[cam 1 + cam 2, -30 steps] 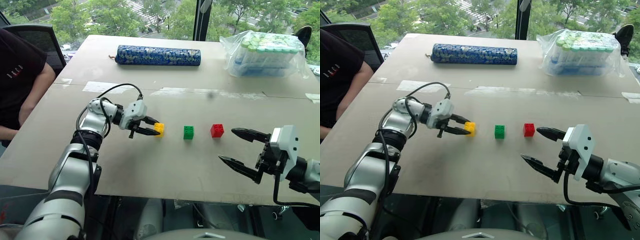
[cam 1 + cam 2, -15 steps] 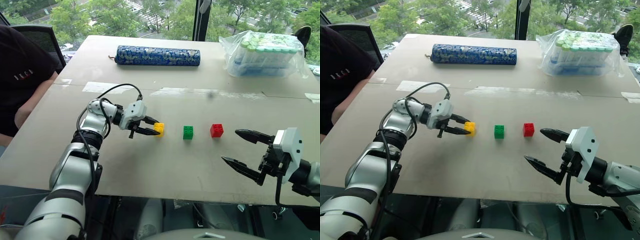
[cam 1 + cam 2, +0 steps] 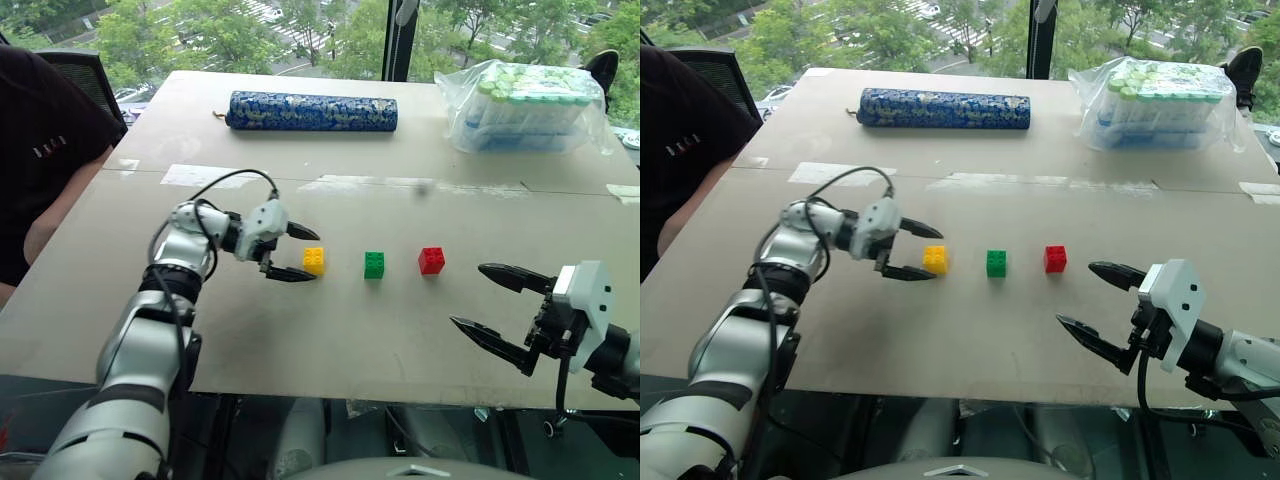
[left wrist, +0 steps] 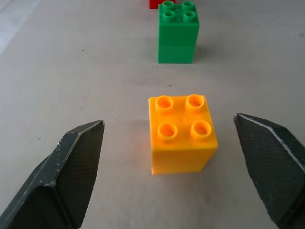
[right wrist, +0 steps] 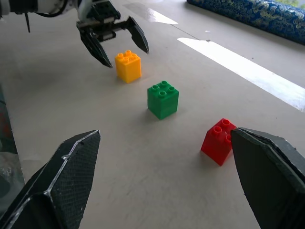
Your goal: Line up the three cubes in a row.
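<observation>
Three studded cubes stand in a row on the table [image 3: 300,340]: yellow [image 3: 314,261], green [image 3: 374,265] and red [image 3: 432,261], evenly spaced with gaps between them. My left gripper [image 3: 317,256] is open, one finger on each side of the yellow cube's left end without touching it. The left wrist view shows the yellow cube [image 4: 182,133] free between the fingertips [image 4: 78,157], with the green cube [image 4: 178,32] behind it. My right gripper [image 3: 468,295] hangs open near the table's front edge, right of and in front of the red cube [image 5: 219,141], with nothing in it.
A long blue patterned roll [image 3: 311,111] lies at the back of the table. A clear bag of tubes [image 3: 528,105] sits at the back right. A person in a dark shirt [image 3: 40,150] sits at the table's left side.
My left gripper has opened and let go of the yellow cube, staying about where it was. The cube stays in place. The right gripper has moved a little to the right and toward the front.
</observation>
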